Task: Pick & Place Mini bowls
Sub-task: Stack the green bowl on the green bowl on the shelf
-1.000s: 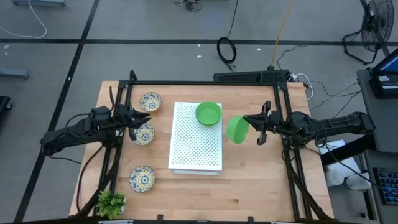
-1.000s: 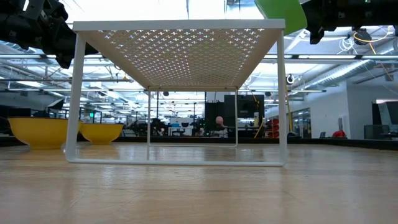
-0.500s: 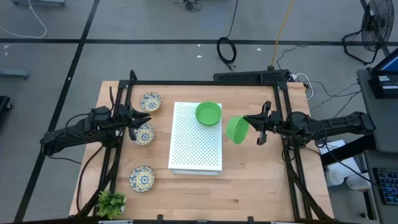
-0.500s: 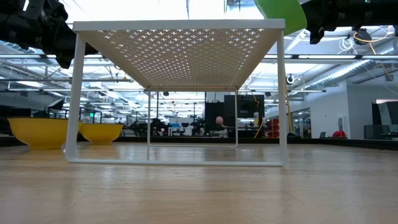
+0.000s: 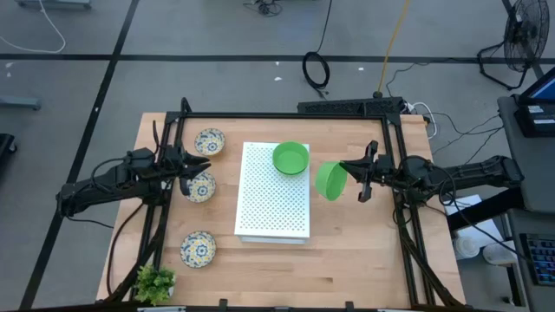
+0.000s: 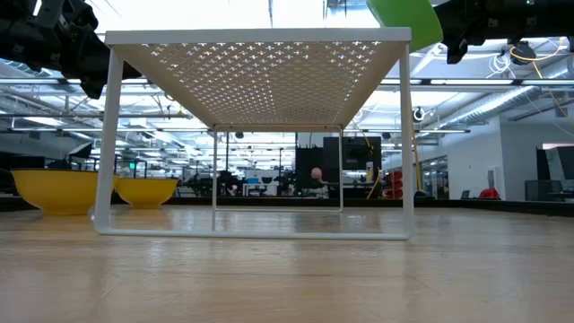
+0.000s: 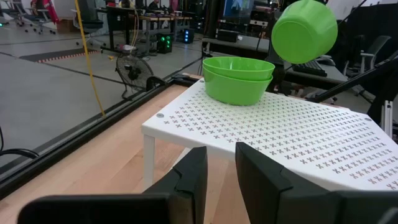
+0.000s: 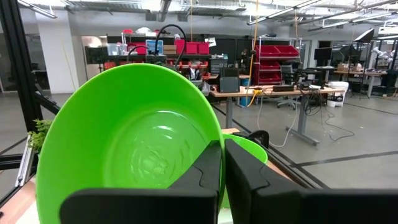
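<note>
Two plain green bowls point(image 5: 290, 158) sit stacked on the far end of the white perforated board point(image 5: 273, 208), also seen in the left wrist view point(image 7: 239, 78). My right gripper point(image 5: 349, 176) is shut on a third green bowl point(image 5: 330, 180), held in the air beside the board's right edge. Three patterned cream bowls rest on the table left of the board: far point(image 5: 209, 140), middle point(image 5: 199, 186) and near point(image 5: 198, 249). My left gripper point(image 5: 196, 170) hovers raised over the middle one, fingers slightly open point(image 7: 221, 168), touching nothing. My right gripper pinches the green bowl's rim point(image 8: 217, 132), one finger point(image 8: 208, 171) inside the bowl and the other outside. The fingers come about level from the table's right side. The bowl is lifted clear and tipped on its side, with its underside point(image 7: 305, 31) facing left.
The board stands on thin white legs point(image 6: 112, 144) above the table. A small leafy plant point(image 5: 154, 282) sits at the near left corner. A dark frame point(image 5: 286, 117) runs along the far edge and both sides. Bare wood lies near and right of the board.
</note>
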